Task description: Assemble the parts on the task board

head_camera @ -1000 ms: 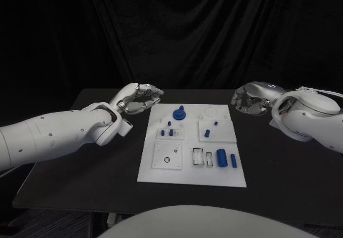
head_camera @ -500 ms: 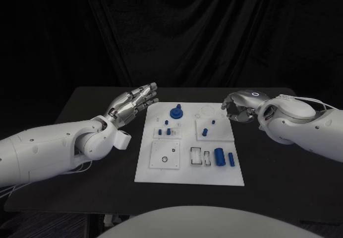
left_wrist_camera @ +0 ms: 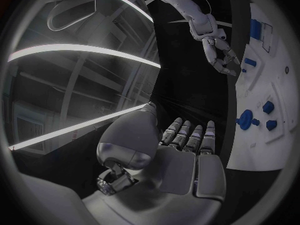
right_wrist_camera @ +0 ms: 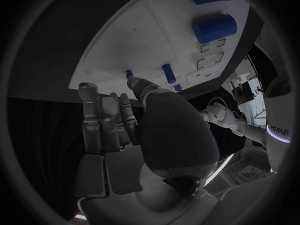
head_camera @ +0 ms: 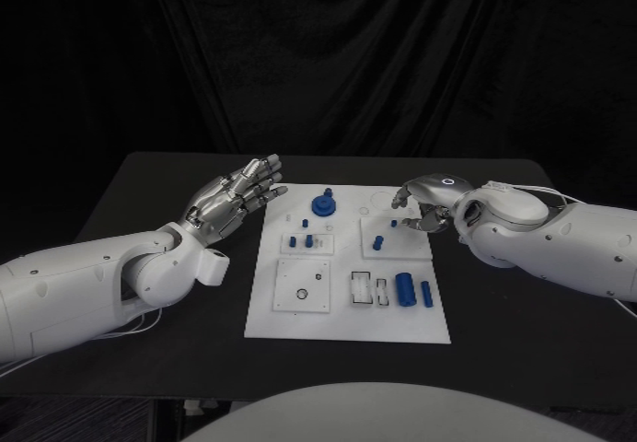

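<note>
The white task board [head_camera: 340,322] lies in the middle of the black table. Standing on it are a blue knob [head_camera: 324,203], small blue pegs [head_camera: 309,240], a blue peg [head_camera: 377,243], a thick blue cylinder [head_camera: 405,284] and a slim one [head_camera: 426,294]. My left hand [head_camera: 239,195] hovers beside the board's far left corner with its fingers stretched out and nothing in it. My right hand [head_camera: 422,204] hangs over the board's far right part, fingers apart, holding nothing, its fingertips close to a tiny blue peg [head_camera: 394,222]. The right wrist view shows that peg [right_wrist_camera: 129,74] just beyond the thumb.
A small dark ring [head_camera: 301,295] lies on a square plate at the board's near left. Rectangular slots [head_camera: 363,287] sit next to the thick cylinder. Bare black table [head_camera: 531,322] surrounds the board on every side.
My left hand has uncurled its fingers and now holds them straight. My right hand has come in from beyond the board's far right corner to above the board.
</note>
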### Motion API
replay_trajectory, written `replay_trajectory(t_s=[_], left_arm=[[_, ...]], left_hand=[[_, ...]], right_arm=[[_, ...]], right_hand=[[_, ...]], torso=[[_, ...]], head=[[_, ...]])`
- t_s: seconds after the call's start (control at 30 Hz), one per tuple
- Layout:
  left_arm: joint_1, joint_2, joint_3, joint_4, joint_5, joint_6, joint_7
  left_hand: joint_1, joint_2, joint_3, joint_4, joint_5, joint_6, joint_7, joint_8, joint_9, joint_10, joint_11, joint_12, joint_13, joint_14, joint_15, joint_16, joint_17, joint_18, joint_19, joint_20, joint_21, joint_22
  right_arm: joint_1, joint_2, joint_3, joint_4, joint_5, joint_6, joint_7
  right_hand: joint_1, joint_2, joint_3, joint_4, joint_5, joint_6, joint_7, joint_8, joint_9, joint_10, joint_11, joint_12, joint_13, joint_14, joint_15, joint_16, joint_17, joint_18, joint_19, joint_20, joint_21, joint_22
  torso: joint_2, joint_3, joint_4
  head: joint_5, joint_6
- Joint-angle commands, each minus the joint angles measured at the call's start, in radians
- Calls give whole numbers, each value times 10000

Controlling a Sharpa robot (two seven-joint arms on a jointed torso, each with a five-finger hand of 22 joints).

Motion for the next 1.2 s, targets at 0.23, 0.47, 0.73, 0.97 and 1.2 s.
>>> replay_trajectory(t_s=[0.23, 0.47, 0.73, 0.97, 1.2], left_arm=[[-24, -9, 8, -3, 158, 431, 1958], [-26, -21, 8, 19, 159, 467, 1882], [-28, -12, 8, -18, 159, 519, 1787], [-33, 18, 8, -75, 159, 585, 1674], [-45, 40, 8, -122, 159, 662, 1594]], left_hand=[[489, 191, -271, -78, 605, 203, 132, 21, 27, -39, 71, 258, 3, -11, 163, 164, 16, 115, 117, 195, -92, -66], [823, 274, -327, -103, 933, 246, 127, 23, 29, -62, 90, 330, 2, 74, 356, 338, 39, 133, 322, 417, -41, 35], [1014, 297, -344, -107, 1059, 245, 120, 22, 29, -81, 128, 370, 3, 160, 475, 492, 61, 211, 580, 611, 67, 261], [1559, 241, -146, -542, 1715, 300, 163, 32, 41, -148, 123, 347, -4, 175, 542, 541, 62, 308, 753, 769, 113, 275], [1658, 244, -74, -662, 1812, 379, 237, 46, 53, -180, 116, 321, -8, 180, 569, 556, 64, 316, 784, 801, 117, 265]], right_arm=[[-177, 236, 26, -340, -68, -203, 250], [-297, 325, 33, -429, -44, -207, 330], [-394, 394, 44, -519, -39, -278, 396], [-472, 497, 54, -675, 43, -399, 499], [-554, 585, 70, -799, 177, -464, 596]], right_hand=[[8, 80, -48, 31, 99, 302, 57, -161, -86, 426, -21, -94, -329, -20, 48, 43, -166, -34, 84, -6, -12, 545], [-1, 85, 62, 39, 143, 592, 55, -211, -90, 992, -106, -131, -604, 7, -21, 102, -244, -47, 176, -67, 37, 583], [136, 100, 340, -124, 595, 1112, 95, -129, 36, 1546, -232, -213, -872, 64, -145, 177, -311, -67, 298, -194, 140, 650], [146, 113, 437, -221, 821, 1413, 105, -37, 156, 1746, -270, -277, -994, -16, -178, 113, -457, -59, 249, -236, 89, 654], [214, 253, 553, -422, 1350, 1874, 83, 190, 442, 2075, -342, -379, -1166, 3, -258, 154, -490, -67, 264, -315, 214, 688]], torso=[[99, 2, 24], [78, -18, 26], [68, -53, 73], [76, -63, 48], [77, -65, 37]], head=[[-46, 3], [-42, 3], [-93, 3], [-96, 3], [-87, 3]])
